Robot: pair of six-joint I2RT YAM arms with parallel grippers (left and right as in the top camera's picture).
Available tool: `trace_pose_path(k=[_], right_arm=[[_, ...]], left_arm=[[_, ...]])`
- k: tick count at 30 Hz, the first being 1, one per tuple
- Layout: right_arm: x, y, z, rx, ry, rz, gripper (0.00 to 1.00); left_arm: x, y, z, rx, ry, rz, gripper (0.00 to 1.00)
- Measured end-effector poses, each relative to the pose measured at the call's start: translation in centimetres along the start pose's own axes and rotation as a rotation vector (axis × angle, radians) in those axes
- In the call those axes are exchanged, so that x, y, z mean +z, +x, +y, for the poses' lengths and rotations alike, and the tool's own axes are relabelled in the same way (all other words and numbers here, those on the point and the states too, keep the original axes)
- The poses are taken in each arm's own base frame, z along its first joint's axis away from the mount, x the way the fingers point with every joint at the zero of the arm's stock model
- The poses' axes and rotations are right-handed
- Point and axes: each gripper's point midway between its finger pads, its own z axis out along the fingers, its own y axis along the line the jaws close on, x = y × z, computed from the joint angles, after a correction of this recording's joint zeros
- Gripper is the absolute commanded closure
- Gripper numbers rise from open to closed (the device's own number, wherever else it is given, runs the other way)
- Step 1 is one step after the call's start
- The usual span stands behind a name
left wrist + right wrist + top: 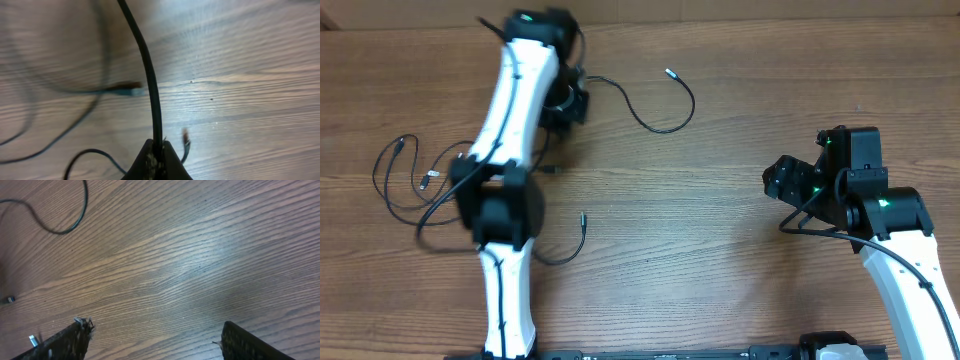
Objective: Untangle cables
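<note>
The cables (392, 185) lie on the wooden table (720, 250), all gathered around the left end effector (156, 161). That end effector is closed, its fingertips pinched on one black cord (150, 85). In the left wrist view the cord comes out from between the tips and runs off the top edge. The same view is blurred. It shows a light-tipped plug (131, 90) lying on the wood beyond the left end effector, and a second small plug (186, 137) just to its right.

From overhead, a long strand (655, 128) sweeps away to the right of the left end effector and curls back to a silver-tipped plug (670, 72). I cannot tell whether it is the pinched cord. On the other side of the left end effector, further toward the arm bases, several loose loops are bunched together. Part of the bunch is hidden beneath the left arm (510, 120). One more cable end (583, 216) lies on the base side of the left end effector, just right of the arm.

The right end effector (155, 330) is open, fingers spread wide over bare wood. It is well apart to the right of the left end effector and touches no cable.
</note>
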Motion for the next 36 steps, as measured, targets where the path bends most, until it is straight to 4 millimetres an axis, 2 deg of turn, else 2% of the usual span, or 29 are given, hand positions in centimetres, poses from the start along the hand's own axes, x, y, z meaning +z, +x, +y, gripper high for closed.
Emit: trace_pose_path(k=[3,6,9,10,12,14,16,19,30,36], right_arm=[[0.0,0.0,0.0,-0.001,0.0,0.0,0.18],[0.0,0.0,0.0,0.0,0.0,0.0,0.18],[0.0,0.0,0.0,-0.001,0.0,0.0,0.19],[0.0,0.0,0.0,0.0,0.0,0.0,0.19],[0.0,0.0,0.0,0.0,0.0,0.0,0.19],[0.0,0.0,0.0,0.0,0.0,-0.001,0.19],[0.0,-0.1,0.0,0.0,-0.002,-0.003,0.18],[0.0,-0.2,0.1,-0.002,-0.005,-0.009,0.19],[0.0,-0.1,0.0,-0.001,-0.002,-0.003,0.19],[0.0,-0.1,0.0,-0.001,-0.001,-0.003,0.19]], left_arm=[[-7.5,-0.8,2.7,-0.065,0.008,-0.243,0.96],[-16.4,-0.5,7.8,-0.179,-0.012,-0.535,0.96],[-25.6,2.3,14.5,-0.345,-0.083,-0.84,0.96],[-27.9,3.7,16.4,-0.395,-0.113,-0.915,0.96],[-31.7,6.5,19.4,-0.485,-0.17,-1.036,0.96],[-34.2,8.7,20.8,-0.532,-0.211,-1.116,0.96],[-35.2,9.9,21.3,-0.555,-0.225,-1.145,0.96],[-34.2,9.9,21.2,-0.564,-0.197,-1.108,0.96],[-26.8,3.5,19.7,-0.488,-0.042,-0.908,0.96],[-26.1,2.7,19.1,-0.472,-0.025,-0.892,0.95]])
